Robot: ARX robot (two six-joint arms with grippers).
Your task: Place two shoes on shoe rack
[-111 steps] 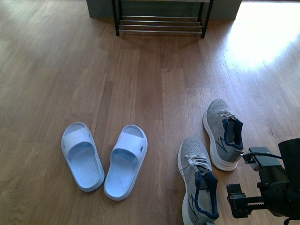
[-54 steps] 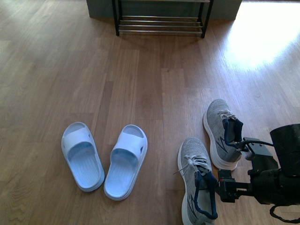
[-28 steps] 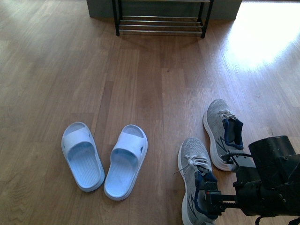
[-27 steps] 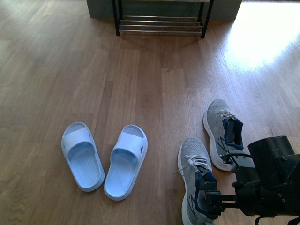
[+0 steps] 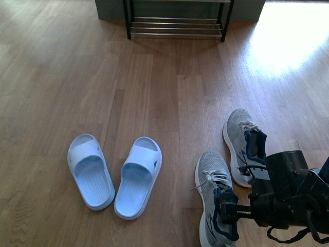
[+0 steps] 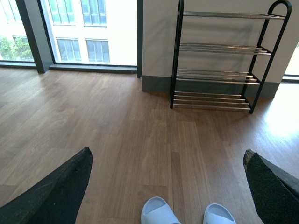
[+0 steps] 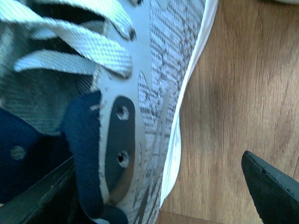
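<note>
**Status:** nothing delivered. Your shoe rack [image 6: 219,60] stands at the far wall, and in the left wrist view none of its chrome bars carries a shoe. All four shoes sit on the floor [image 5: 154,92], well apart from the rack.

**Item in hand:** near grey sneaker [image 5: 212,180], upright on its sole, just beside the far grey sneaker [image 5: 239,139]. Its toe points away from you toward the rack, leaning slightly left. The long axis runs near-to-far.

**Right gripper [image 7: 158,161]:** spread, astride the near sneaker's side wall at the navy collar. One finger is inside the opening and the other is outside, over the floor. It is not yet clamped.

**Left gripper [image 6: 167,156]:** spread wide, holding nothing, facing the rack.

**Pale blue slides [image 5: 138,176]:** side by side to the left of the sneakers, toes toward the rack and splayed slightly apart.

**Remaining, by my judgement:** close on the collar, lift, carry to the rack, set down, then do the same for a second shoe.
</note>
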